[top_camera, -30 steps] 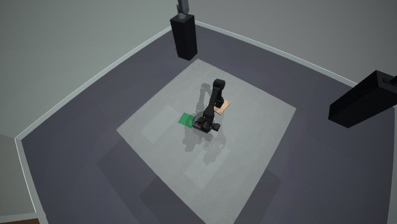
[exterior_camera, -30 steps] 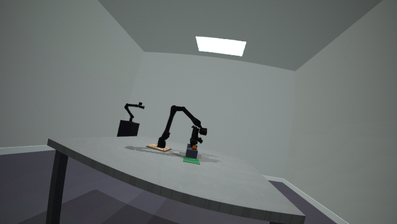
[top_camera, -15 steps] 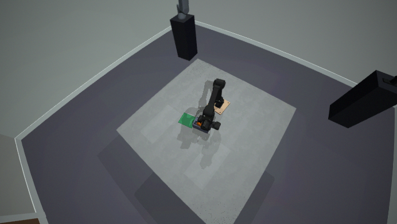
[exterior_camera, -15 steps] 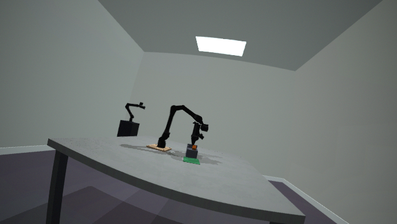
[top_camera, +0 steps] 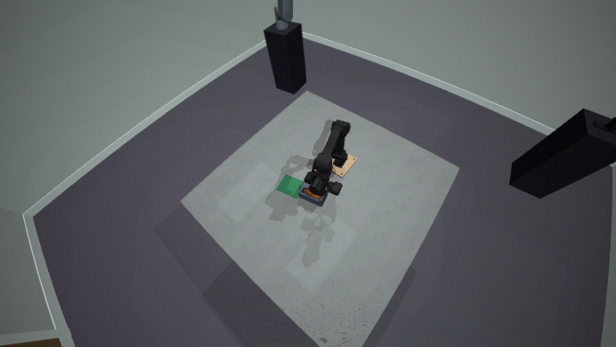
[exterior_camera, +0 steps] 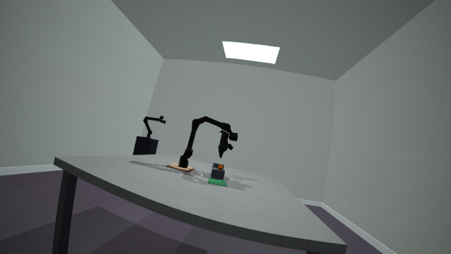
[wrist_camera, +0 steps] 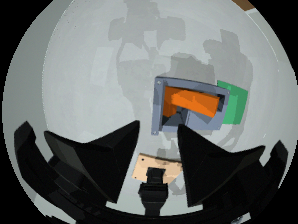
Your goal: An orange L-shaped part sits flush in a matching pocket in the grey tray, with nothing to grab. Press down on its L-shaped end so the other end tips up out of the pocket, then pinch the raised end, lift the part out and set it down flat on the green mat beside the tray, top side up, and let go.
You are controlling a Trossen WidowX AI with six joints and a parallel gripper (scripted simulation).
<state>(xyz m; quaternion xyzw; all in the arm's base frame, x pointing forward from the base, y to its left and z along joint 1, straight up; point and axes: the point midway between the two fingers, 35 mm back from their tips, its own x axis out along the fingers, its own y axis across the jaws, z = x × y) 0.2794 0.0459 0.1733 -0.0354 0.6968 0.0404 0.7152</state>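
The orange part is tipped in the grey tray. Its end toward the mat stands up out of the pocket; in the wrist view its L-shaped end is low at the left, with dark pocket space showing below. My gripper is partly open and empty, pointing down above the tray. The part is not between the fingers. In the top view the arm hides the fingertips. The green mat lies beside the tray, with nothing seen on it.
The arm's wooden base plate is on the grey table, on the near side of the tray in the wrist view. Dark pedestals stand off the table.
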